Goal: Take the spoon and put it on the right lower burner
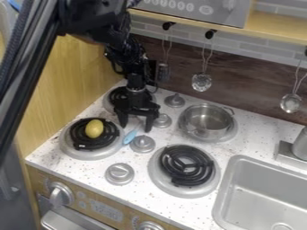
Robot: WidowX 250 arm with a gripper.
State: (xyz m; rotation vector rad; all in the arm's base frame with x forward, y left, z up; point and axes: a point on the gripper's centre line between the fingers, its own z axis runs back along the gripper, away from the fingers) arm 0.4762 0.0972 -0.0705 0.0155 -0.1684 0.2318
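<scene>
The black gripper (137, 123) hangs down over the left half of the stovetop, its two fingers spread apart, in front of the upper left burner. Just below and between the fingertips lies the spoon (129, 137), light blue at its near end, with a paler part running up toward the gripper. It rests on the white speckled counter between the lower left burner and a grey knob. Whether the fingers touch it, I cannot tell. The right lower burner (186, 165), a black coil in a silver ring, has nothing on it.
A yellow oval object (94, 128) sits on the lower left burner (75, 148). A metal pot (207, 122) stands on the upper right burner. Several grey knobs, such as the front one (119, 174), rise between the burners. The sink (264, 193) is at the right; utensils hang along the back wall.
</scene>
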